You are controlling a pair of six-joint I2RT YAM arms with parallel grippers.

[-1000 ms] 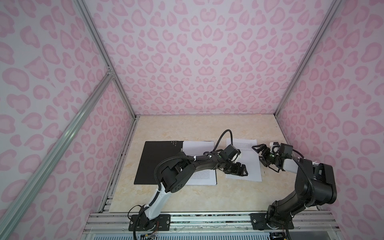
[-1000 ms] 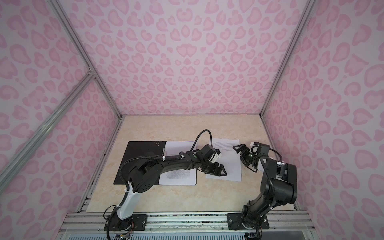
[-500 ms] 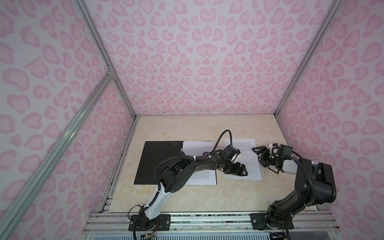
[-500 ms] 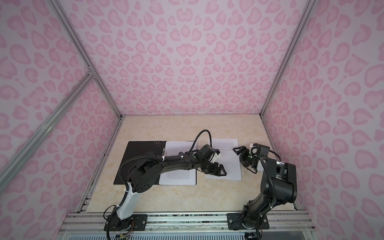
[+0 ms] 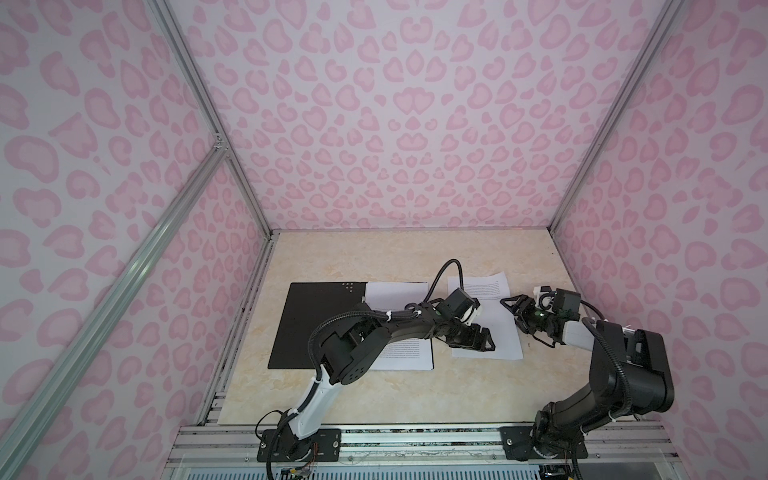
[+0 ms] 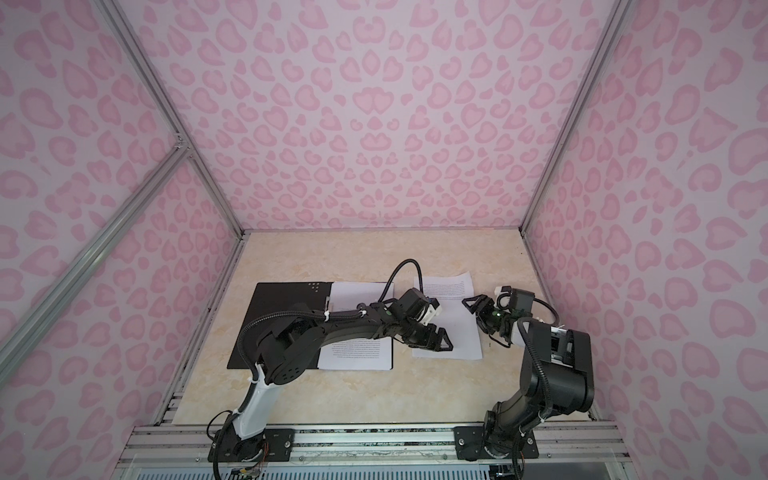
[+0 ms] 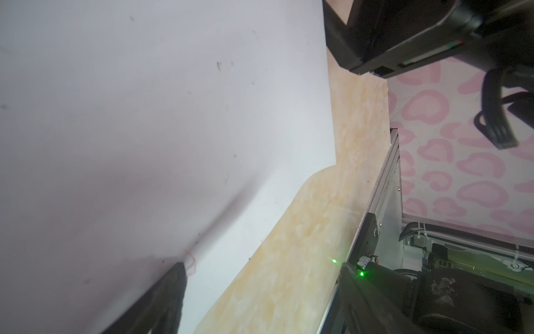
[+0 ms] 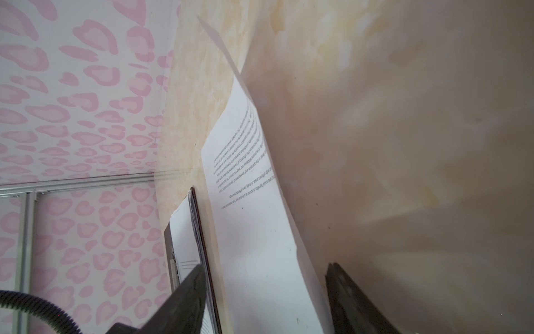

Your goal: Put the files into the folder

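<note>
The loose sheet lay lengthwise away from the robot on the surface, its raised edge between the spread right fingers, while one of the spread left fingers pressed its folder-side half, the open folder beyond.

table: beige marbled | walls: pink heart print | frame: aluminium rails at corners

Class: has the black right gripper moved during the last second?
Yes, slightly: the right gripper edged left in both top views, further over the loose white printed sheet, which shifted slightly left too.
</note>
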